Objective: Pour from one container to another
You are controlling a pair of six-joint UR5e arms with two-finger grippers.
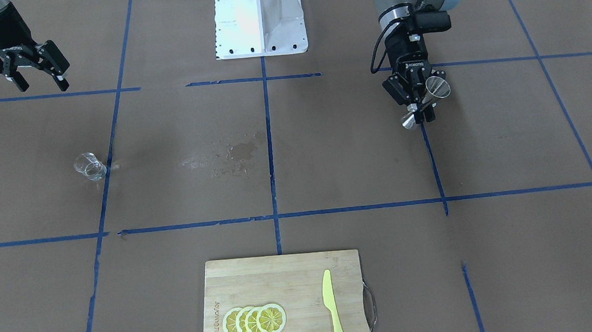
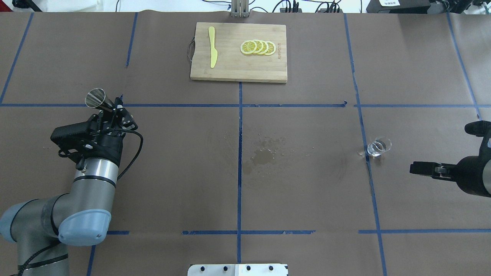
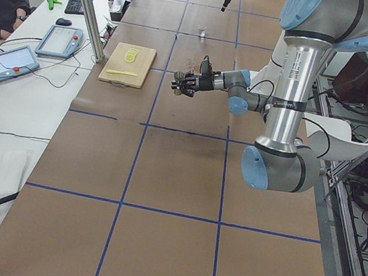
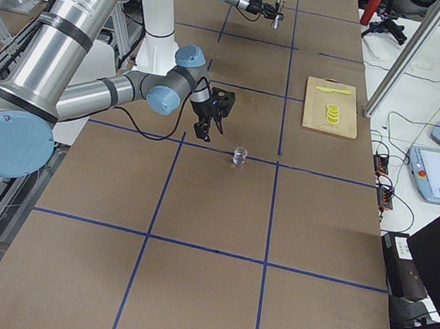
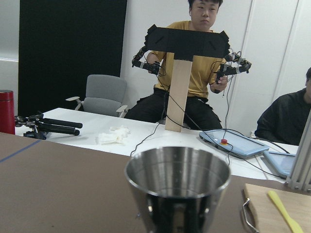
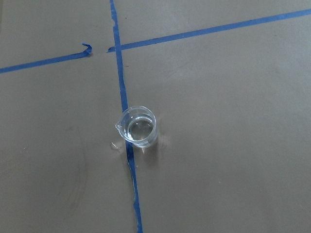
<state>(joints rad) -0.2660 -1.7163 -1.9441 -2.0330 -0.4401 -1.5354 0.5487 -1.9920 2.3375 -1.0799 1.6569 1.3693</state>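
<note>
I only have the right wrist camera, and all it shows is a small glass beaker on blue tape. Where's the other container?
Observer: The left gripper holds a metal jigger in the air, far from the beaker.
Operator: Is my right gripper open?
Observer: Yes, the right gripper is open and empty, apart from the beaker, on the robot's side of it.
Operator: Anything lying between the containers?
Observer: A wet stain on the brown paper, near the centre.

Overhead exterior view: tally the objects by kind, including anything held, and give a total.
Metal jigger: 1
Glass beaker: 1
Cutting board: 1
Yellow knife: 1
Lemon slices: 4
Total: 8
</note>
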